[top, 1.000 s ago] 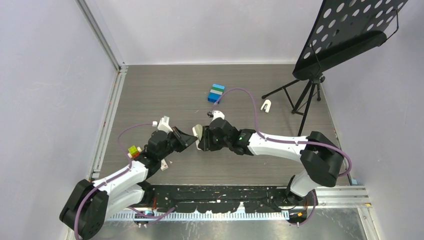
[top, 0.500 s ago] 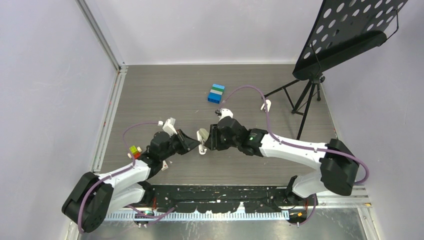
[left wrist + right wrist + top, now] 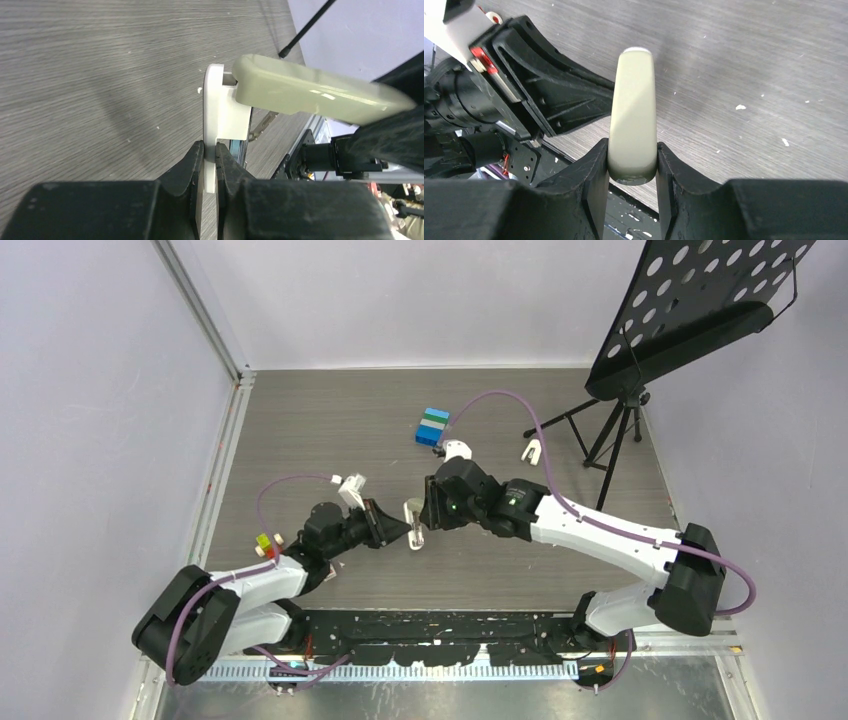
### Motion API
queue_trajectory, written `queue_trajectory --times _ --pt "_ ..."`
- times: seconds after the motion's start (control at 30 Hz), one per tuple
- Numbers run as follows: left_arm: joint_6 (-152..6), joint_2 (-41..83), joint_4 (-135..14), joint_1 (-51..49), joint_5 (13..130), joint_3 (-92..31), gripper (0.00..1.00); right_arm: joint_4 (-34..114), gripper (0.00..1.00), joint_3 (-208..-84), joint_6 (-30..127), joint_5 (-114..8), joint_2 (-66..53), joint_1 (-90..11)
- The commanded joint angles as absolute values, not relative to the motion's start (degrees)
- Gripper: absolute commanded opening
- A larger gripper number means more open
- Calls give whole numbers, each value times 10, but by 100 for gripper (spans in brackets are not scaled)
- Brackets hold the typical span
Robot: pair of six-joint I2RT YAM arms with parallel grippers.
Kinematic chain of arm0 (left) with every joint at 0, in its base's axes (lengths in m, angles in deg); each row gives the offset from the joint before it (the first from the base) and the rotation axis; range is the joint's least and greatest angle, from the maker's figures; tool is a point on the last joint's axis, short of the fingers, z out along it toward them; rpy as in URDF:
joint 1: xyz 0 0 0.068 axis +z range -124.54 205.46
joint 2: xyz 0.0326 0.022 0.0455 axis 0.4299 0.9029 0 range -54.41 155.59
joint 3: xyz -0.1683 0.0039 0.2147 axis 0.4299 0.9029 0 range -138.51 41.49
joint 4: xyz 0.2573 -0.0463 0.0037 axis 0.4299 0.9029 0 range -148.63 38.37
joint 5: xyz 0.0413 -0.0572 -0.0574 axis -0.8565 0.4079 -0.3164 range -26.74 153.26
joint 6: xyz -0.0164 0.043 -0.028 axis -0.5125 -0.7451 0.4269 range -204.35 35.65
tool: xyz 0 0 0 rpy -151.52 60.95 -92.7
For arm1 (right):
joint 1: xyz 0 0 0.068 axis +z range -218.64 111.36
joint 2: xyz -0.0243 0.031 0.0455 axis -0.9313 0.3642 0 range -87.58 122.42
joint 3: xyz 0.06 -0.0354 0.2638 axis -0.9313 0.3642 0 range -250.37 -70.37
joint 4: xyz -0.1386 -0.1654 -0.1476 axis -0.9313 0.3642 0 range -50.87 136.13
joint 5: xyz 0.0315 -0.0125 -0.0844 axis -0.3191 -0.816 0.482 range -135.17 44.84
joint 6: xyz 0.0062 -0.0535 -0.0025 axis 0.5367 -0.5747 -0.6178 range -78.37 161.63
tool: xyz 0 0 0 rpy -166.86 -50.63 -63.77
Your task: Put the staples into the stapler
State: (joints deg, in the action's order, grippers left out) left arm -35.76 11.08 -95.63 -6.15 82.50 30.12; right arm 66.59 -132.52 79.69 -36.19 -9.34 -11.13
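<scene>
Right claw [image 3: 632,150] clamped on stapler [image 3: 634,100] olive top; left claw [image 3: 210,152] pinched shut on its white base, over table [image 3: 300,420] centre. Light, rigid, glossy, likely slippery; hold both hinged halves.

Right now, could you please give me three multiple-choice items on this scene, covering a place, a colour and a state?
1. Where do the blue bricks lie? A) far half of the table B) its near edge C) its left edge
2. What colour is the stapler part in the right end effector? A) red B) olive-beige C) blue
3. The left end effector is: A) wide open B) shut on the stapler's white base C) out of view
Answers: 1A, they lie beyond both end effectors; 2B, seen between its fingers; 3B, its fingers pinch the base.
</scene>
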Motion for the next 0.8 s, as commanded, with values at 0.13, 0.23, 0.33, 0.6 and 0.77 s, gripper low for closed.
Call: queue_trajectory --times 0.13,0.23,0.33,0.6,0.77 --pt "-429 127 -1004 -101 840 300 0 752 0 -1454 756 -322 -95 -135" --pt "-441 132 -1017 -118 848 297 0 774 0 -1474 758 -344 -76 -147" --pt "-457 134 -1024 -138 861 290 0 787 0 -1485 761 -369 -58 -163" --pt "-506 140 -1023 -215 860 266 0 806 1 -1523 763 -431 -28 -208" --pt "-538 150 -996 -247 841 248 0 822 0 -1552 757 -439 -6 -217"
